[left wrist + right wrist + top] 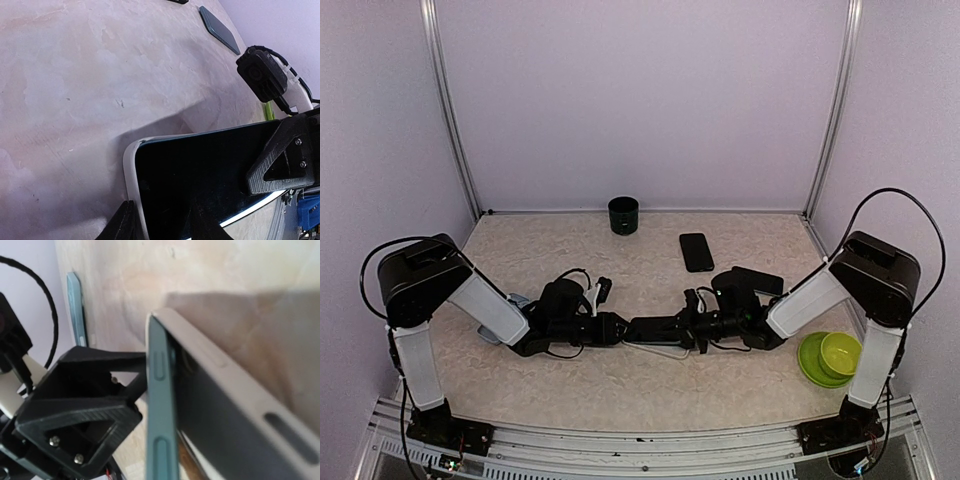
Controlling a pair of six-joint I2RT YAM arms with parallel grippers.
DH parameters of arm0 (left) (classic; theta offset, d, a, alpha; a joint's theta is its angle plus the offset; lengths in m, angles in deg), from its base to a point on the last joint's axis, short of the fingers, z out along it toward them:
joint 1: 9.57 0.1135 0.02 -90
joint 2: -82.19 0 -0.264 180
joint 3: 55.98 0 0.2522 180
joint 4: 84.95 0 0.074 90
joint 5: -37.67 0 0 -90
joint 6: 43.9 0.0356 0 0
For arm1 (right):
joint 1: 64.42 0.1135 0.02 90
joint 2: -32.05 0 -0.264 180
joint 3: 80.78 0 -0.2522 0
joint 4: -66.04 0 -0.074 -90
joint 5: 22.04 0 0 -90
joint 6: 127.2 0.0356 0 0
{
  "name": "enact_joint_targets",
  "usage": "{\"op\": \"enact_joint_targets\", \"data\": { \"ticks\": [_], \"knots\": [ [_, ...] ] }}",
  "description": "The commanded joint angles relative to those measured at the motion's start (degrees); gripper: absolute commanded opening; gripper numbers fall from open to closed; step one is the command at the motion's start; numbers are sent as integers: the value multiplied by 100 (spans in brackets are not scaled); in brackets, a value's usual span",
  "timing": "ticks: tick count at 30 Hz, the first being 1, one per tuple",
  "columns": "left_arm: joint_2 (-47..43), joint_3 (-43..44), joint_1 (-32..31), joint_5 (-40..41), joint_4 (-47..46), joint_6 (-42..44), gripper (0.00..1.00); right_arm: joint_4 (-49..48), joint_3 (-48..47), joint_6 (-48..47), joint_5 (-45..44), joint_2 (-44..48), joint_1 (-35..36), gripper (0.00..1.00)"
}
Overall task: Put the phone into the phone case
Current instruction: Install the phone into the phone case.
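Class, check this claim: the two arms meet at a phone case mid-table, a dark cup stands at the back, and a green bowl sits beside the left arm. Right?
Not quite. The green bowl sits beside the right arm, not the left, as the top external view shows. The arms do meet at the phone case mid-table, and the dark cup stands at the back.

1. Left arm (490, 312) and right arm (808, 300) lay low, elbows out, both reaching inward, wrists nearly meeting.
2. Left gripper (620, 328) was at the end of the phone (200, 170), jaws partway apart.
3. Right gripper (692, 325) had its jaws squeezed together.
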Motion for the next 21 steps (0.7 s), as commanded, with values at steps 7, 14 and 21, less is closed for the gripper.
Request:
{"op": "enact_joint_targets", "data": {
  "ticks": [7,14,21],
  "knots": [
    [117,157,-182,-330,-47,54,37,-429,150,370,238,-546,63,0],
    [44,118,-142,-294,-38,25,37,-653,210,437,282,-583,50,0],
    [-202,-106,52,-200,-31,19,38,-688,348,372,256,-360,-21,0]
  ]
}}
